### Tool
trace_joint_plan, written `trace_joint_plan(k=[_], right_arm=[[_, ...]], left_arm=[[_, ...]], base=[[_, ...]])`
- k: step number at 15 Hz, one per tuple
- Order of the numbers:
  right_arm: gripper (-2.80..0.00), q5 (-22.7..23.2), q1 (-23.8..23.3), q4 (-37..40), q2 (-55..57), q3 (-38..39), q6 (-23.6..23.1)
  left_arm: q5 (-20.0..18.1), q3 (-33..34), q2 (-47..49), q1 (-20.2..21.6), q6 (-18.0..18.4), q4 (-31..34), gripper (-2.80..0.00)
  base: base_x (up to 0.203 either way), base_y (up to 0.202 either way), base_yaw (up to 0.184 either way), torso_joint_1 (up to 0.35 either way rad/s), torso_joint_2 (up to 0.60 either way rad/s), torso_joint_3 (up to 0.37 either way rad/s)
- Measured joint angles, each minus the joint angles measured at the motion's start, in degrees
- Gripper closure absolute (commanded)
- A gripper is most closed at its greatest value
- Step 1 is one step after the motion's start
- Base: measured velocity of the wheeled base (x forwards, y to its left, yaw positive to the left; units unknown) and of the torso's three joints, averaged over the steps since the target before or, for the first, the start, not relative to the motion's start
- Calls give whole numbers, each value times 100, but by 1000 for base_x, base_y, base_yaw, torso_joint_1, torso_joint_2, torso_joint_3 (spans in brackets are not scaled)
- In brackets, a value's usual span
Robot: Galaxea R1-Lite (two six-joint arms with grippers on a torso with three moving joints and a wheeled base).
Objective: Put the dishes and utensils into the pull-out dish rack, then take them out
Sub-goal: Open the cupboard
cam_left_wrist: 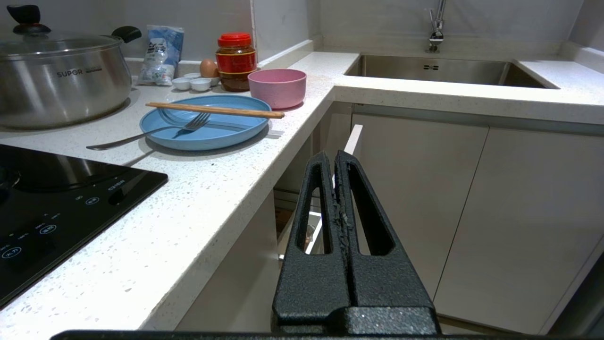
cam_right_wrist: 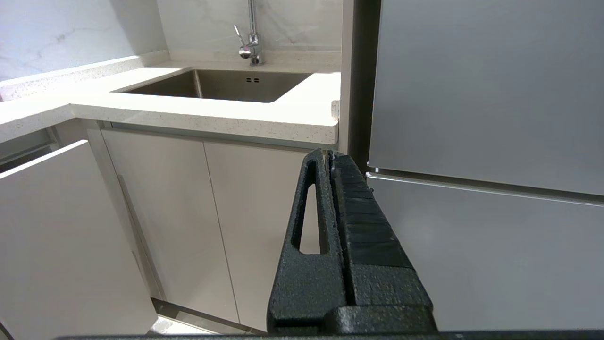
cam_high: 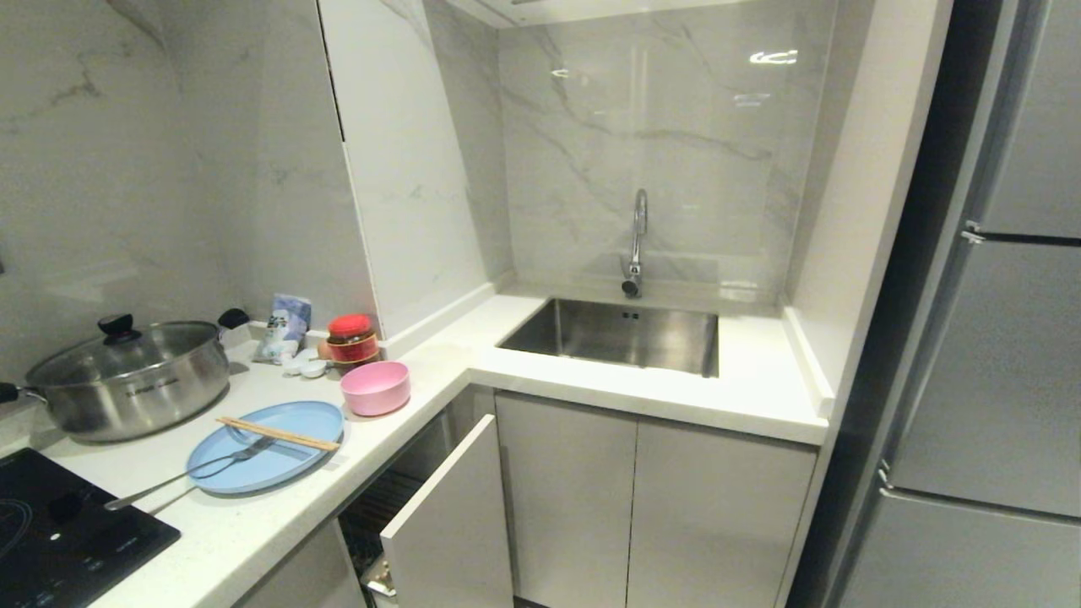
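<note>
Both black grippers, left [cam_left_wrist: 334,158] and right [cam_right_wrist: 328,156], clenched empty.
Round light-blue plate [cam_high: 266,460] carries light-wood chopsticks [cam_high: 279,434] and silver fork [cam_high: 190,476]; pink bowl [cam_high: 375,388] beside.

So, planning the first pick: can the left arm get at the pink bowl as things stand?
Probably yes. The pink bowl stands uncovered near the counter edge, with the chopsticks and blue plate beside it. The left gripper, shut, sits above counter height.

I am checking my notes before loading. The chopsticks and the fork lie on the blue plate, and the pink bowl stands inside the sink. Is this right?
Not quite. The pink bowl stands on the counter beside the blue plate, not in the sink; the head view shows it. The chopsticks and fork do lie on the plate.
</note>
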Motion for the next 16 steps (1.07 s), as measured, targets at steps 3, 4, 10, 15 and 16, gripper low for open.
trace_joint_plan(k=[3,4,10,15,16], right_arm=[[0,0,0,1,0,0,0],[0,0,0,2,0,0,0],[0,0,0,-3,0,0,1],[0,0,0,6,0,0,2],[0,0,0,7,0,0,0]], left_arm=[[-1,0,0,0,7,2,0],[1,0,0,0,7,1,0],[-4,0,0,0,0,-2,0],[-2,0,0,0,5,0,0],[4,0,0,0,6,2,0]], base=[[0,0,0,0,0,0],[0,0,0,0,0,0],[0,0,0,-17,36,16],[0,0,0,-221,474,251],[0,0,0,-242,539,294]])
